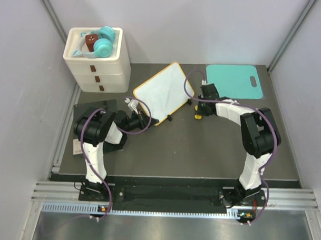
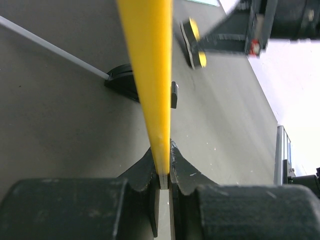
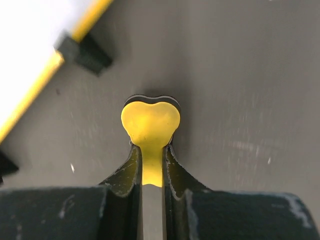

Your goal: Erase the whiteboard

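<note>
Both arms are loaded. The left gripper (image 2: 162, 155) is clamped hard on the whiteboard (image 1: 164, 91), fingers pinching the thin yellow frame (image 2: 150, 75) with no gap showing, and from those fingertips the frame runs straight ahead, seen edge-on. Over on the other side the right gripper (image 3: 150, 150) is closed on the eraser (image 3: 150, 122) — a yellow heart-shaped piece with a dark pad under it, poking out just past the fingertips and hanging over bare table (image 1: 201, 148). Here is the relation that matters: from the right fingertips the board lies ahead and off to the left, near but not touching, one of its black feet (image 3: 85, 52) and a strip of frame showing at that corner of the wrist view. From above, the board's long axis runs on a slant, from the left gripper's pinch away toward the far side and across toward the right gripper, so its long edge faces the eraser. The right arm is the one with the tool and the short reach; the left looks to be only the anchor. My read — the wipe has not begun, and the eraser needs to come across leftward onto the white face. No marks are visible on it from above, and whether the board lies flat or tipped I cannot tell.
</note>
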Controlling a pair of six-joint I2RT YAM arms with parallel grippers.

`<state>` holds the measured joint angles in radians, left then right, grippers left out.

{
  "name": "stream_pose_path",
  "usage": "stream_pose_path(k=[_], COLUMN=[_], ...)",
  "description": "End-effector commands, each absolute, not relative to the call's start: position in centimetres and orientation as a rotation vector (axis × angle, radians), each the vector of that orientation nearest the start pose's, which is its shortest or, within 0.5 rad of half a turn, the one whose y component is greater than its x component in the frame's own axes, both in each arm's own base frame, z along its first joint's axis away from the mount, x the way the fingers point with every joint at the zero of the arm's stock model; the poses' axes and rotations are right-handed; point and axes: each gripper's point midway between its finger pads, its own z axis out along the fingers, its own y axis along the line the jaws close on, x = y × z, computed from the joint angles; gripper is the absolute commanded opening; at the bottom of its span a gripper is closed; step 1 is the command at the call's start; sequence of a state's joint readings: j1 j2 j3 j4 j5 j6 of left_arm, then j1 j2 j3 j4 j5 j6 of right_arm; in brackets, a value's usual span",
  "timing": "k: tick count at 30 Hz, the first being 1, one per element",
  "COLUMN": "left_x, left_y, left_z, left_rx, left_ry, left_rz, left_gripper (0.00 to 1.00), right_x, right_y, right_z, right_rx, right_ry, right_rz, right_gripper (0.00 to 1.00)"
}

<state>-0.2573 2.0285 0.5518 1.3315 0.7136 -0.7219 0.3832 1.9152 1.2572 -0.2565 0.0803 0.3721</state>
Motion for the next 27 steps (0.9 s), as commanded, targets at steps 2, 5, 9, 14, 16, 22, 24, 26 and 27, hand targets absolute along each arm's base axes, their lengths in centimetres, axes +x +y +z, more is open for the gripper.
stream_pose_path(k=[2,5,9,14,16,22,24,26,27], left_x=[33.7,33.7,33.7,33.7,33.6,33.6,33.5,33.5,33.5], left_y=[-25.0,-25.1,-25.1,-25.0,-25.1,-25.1,-25.1,-25.1,-25.1], left_z=[6.9,6.8,6.9,6.9,6.9,7.1,7.1,7.3,7.3], left_rx=[0.322,0.326,0.329,0.327,0.327,0.336,0.34,0.344,0.345], left_ry=[1.799,1.802,1.802,1.802,1.801,1.793,1.789,1.782,1.781], left_rz=[-1.375,-1.378,-1.371,-1.365,-1.363,-1.364,-1.366,-1.369,-1.369], left_gripper=[0.0,0.0,0.0,0.0,0.0,0.05,0.09,0.16,0.18], right_x=[38.5,36.1,34.1,33.7,34.2,36.7,37.3,38.5,38.9], right_y=[18.0,18.9,20.0,20.1,19.8,20.2,20.3,20.5,20.4], right_z=[4.1,3.5,3.0,3.5,4.0,6.5,6.9,7.9,7.9], right_rx=[-0.014,-0.077,-0.178,-0.195,-0.193,-0.18,-0.18,-0.169,-0.163], right_ry=[2.514,2.539,2.552,2.508,2.478,2.39,2.379,2.348,2.341], right_rz=[0.313,0.33,0.321,0.332,0.311,0.298,0.29,0.292,0.288], right_gripper=[0.0,0.02,0.36,0.83,0.84,0.86,0.86,0.85,0.85])
